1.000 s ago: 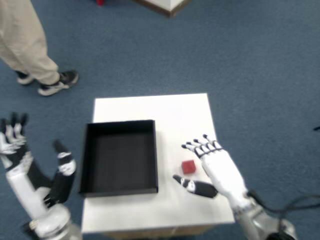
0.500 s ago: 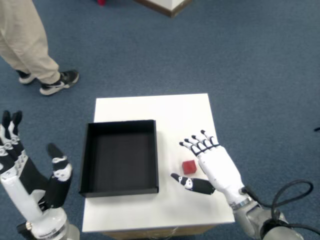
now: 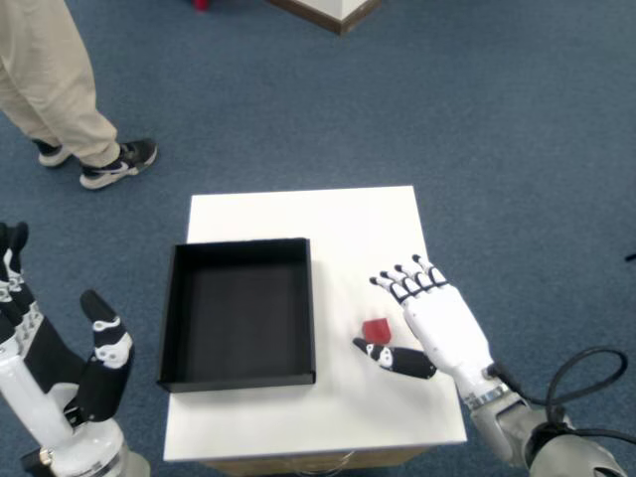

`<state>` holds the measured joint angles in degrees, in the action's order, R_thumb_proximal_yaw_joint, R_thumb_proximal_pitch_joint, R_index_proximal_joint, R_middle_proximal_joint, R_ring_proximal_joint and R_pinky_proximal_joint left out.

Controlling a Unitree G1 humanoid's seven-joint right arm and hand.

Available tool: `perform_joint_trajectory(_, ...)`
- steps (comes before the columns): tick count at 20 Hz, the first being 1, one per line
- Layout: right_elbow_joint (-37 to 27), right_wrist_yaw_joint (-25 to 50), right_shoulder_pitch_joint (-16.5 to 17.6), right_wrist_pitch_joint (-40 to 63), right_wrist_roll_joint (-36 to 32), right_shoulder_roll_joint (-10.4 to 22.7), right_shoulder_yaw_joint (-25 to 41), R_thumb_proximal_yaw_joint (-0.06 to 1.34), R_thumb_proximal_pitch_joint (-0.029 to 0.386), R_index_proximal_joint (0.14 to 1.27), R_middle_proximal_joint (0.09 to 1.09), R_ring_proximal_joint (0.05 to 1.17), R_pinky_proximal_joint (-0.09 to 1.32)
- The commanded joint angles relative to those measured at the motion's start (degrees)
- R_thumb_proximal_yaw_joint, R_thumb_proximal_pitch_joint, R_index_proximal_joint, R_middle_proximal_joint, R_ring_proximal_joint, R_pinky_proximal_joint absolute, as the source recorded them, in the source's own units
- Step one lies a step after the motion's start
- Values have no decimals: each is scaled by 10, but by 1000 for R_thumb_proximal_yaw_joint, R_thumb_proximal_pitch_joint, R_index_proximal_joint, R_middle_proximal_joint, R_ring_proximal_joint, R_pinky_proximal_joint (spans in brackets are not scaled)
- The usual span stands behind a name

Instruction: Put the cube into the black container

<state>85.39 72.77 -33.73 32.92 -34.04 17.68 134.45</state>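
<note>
Head view: small red cube (image 3: 376,329) is bracketed by the open white right hand (image 3: 429,320).
Nothing is gripped yet; black square container (image 3: 238,312) is set beside, toward the table's left edge.

No legible text, labels, brand marks, numbers or signs are observed anywhere in the head view. No print is seen on the red cube (image 3: 376,329), the black container (image 3: 238,312) or the white bench (image 3: 328,224). The dark patches on the right hand (image 3: 437,328) are blocks of plain colour, not characters. The shoes (image 3: 99,164) at upper left are too small for any marking to be made out.
</note>
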Motion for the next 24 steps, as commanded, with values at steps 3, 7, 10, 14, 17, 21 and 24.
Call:
perform_joint_trajectory(3, -12, -4, -25, -25, -19, 22, -10, 419, -15, 368, 330, 299, 138)
perform_joint_trajectory(7, -18, -18, -30, -32, -23, 28, -12, 446, -17, 366, 326, 297, 132)
perform_joint_trajectory(10, -24, -41, -28, -44, -32, 34, -17, 465, -18, 366, 325, 295, 128)
perform_joint_trajectory(14, -26, -66, -31, -51, -40, 35, -23, 481, -19, 365, 323, 295, 128)
perform_joint_trajectory(17, -27, -82, -35, -56, -42, 33, -23, 492, -19, 366, 322, 295, 130)
perform_joint_trajectory(21, -27, -103, -33, -64, -44, 32, -24, 498, -19, 372, 327, 301, 133)
perform_joint_trajectory(24, -27, -115, -30, -68, -47, 33, -24, 493, -19, 373, 324, 298, 131)
